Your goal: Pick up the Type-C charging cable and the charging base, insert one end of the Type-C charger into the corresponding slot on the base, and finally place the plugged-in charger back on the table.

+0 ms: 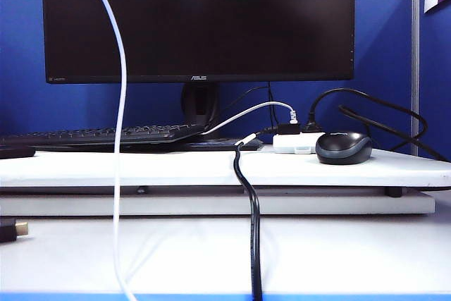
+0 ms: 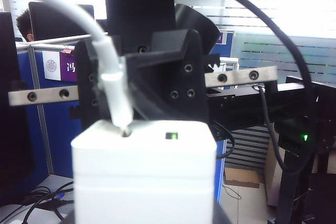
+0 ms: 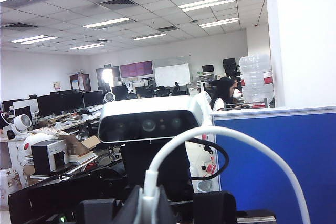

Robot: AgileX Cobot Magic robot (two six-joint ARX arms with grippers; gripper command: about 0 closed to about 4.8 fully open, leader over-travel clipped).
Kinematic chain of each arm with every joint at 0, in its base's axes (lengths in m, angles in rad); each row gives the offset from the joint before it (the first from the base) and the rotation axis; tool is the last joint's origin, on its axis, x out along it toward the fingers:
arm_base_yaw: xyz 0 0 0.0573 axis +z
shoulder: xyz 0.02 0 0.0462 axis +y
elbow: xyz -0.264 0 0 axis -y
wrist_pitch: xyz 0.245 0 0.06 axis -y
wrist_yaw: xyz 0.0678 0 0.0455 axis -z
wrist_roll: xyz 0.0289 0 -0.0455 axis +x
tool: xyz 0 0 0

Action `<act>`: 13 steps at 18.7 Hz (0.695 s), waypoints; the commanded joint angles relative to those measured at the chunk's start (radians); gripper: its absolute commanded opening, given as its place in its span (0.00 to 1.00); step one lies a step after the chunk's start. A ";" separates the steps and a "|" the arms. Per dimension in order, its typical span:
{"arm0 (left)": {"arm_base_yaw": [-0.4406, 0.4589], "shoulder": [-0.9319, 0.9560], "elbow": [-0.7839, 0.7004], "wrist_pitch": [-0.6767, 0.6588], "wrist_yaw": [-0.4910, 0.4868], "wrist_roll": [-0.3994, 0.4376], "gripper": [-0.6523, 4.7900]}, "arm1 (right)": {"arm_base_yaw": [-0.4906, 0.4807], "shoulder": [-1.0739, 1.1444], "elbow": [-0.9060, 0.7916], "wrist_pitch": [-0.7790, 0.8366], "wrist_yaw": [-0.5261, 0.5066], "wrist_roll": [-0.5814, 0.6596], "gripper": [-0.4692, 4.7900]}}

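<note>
The white charging base (image 2: pixel 144 177) fills the lower part of the left wrist view, held in the air with my left gripper (image 2: pixel 144 220) shut on it; only dark finger edges show beside it. The white Type-C charging cable (image 3: pixel 236 140) arcs away from its plug (image 3: pixel 149 195), on which my right gripper (image 3: pixel 149 205) is shut. In the left wrist view the plug (image 2: pixel 118 98) points down with its tip in a slot (image 2: pixel 125 130) on the base's face. The cable (image 1: pixel 120 125) hangs down at the left of the exterior view, above the table (image 1: pixel 338 259). Neither gripper shows there.
On the raised white board (image 1: pixel 176 168) stand a black monitor (image 1: pixel 197 19), a keyboard (image 1: pixel 99 134), a dark mouse (image 1: pixel 344 147) and a small white hub (image 1: pixel 294 142) with black plugs. A thick black cable (image 1: pixel 254 230) runs down over the board's edge. A black connector (image 1: pixel 10 230) lies at the left.
</note>
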 commanded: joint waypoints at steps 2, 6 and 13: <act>0.000 -0.003 0.004 0.033 0.003 0.001 0.11 | 0.003 0.000 0.002 0.009 0.003 -0.003 0.09; 0.000 -0.002 0.004 0.033 0.003 0.001 0.11 | 0.003 0.000 0.002 0.033 0.027 0.008 0.09; 0.000 -0.002 0.004 0.070 -0.018 -0.008 0.11 | 0.038 0.000 0.002 0.114 0.108 0.000 0.09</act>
